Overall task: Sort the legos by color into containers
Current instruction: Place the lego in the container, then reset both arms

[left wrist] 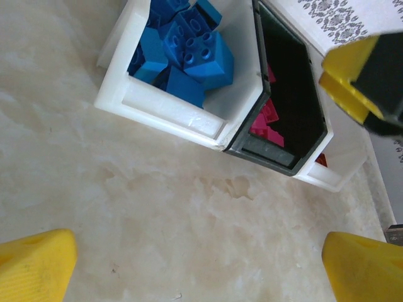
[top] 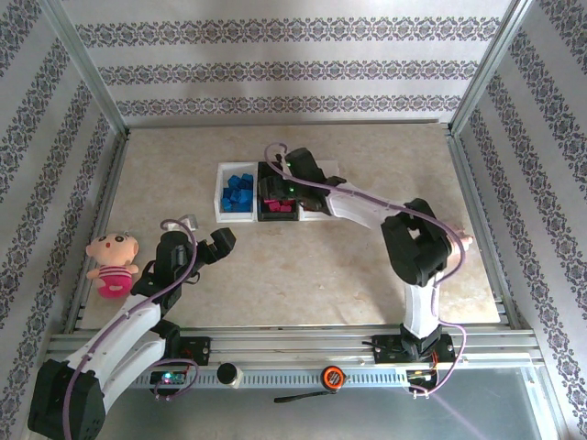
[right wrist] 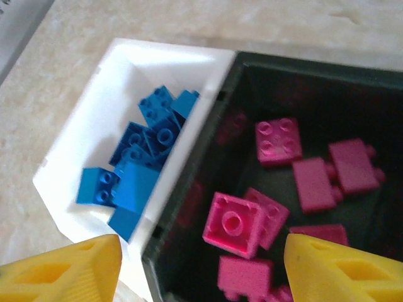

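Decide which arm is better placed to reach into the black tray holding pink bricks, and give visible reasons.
Right. The right end effector hangs over the black tray, fingers apart above the pink bricks. The left end effector is open over bare table, short of that tray.

Three trays stand touching in a row at mid-table (top: 303, 275): the left tray (left wrist: 157, 110) and middle tray (left wrist: 264, 151) each hold loose bricks (left wrist: 189, 50), and the right tray (left wrist: 334, 176) lies partly under the right arm. The right gripper (right wrist: 201, 267) hangs over the middle tray. The left gripper (top: 215, 240) sits nearer and leftward, well apart from the row, with a doll (top: 112, 263) at the table's left edge.
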`<state>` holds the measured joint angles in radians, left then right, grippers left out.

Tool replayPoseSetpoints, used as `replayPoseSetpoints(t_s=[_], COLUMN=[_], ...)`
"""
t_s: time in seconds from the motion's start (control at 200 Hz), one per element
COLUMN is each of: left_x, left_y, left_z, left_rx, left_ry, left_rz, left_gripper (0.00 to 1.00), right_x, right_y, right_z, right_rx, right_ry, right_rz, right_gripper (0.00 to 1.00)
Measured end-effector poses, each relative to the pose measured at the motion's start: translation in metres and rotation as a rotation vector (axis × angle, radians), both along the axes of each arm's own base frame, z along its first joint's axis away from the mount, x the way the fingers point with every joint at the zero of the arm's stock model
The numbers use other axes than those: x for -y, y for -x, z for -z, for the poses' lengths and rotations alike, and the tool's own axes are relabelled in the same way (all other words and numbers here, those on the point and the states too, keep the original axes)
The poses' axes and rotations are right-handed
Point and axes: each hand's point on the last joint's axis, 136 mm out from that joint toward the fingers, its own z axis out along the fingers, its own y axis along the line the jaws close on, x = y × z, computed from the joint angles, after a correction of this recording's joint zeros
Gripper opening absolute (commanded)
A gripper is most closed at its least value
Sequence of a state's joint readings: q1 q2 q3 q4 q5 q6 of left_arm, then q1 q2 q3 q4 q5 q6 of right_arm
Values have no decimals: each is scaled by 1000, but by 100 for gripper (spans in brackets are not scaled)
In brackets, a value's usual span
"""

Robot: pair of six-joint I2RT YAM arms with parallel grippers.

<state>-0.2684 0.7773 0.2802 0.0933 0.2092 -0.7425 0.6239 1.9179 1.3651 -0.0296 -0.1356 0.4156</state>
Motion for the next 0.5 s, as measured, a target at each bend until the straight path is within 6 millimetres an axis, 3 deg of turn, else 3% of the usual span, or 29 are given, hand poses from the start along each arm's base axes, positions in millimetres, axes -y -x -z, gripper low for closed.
replayPoseSetpoints(t_s=[0.09, 0.155, 0.335, 0.5], left_x=[1, 1, -2, -16], left_y=[-4, -8, -23, -44], left_z=[-8, -16, -33, -36], left_rx=[15, 28, 76, 152], left_ry=[3, 0, -34, -151], left_rz=[-1, -5, -27, -85], left_gripper=[100, 100, 100, 100], right_x=[18, 31, 62, 93], right_y=[15, 25, 52, 73], right_z=[-11, -27, -66, -58], right_rx=[20, 54, 161, 196], right_ry=[-4, -12, -53, -27], right_rz=[16, 30, 82, 146], right_gripper=[75, 97, 98, 98])
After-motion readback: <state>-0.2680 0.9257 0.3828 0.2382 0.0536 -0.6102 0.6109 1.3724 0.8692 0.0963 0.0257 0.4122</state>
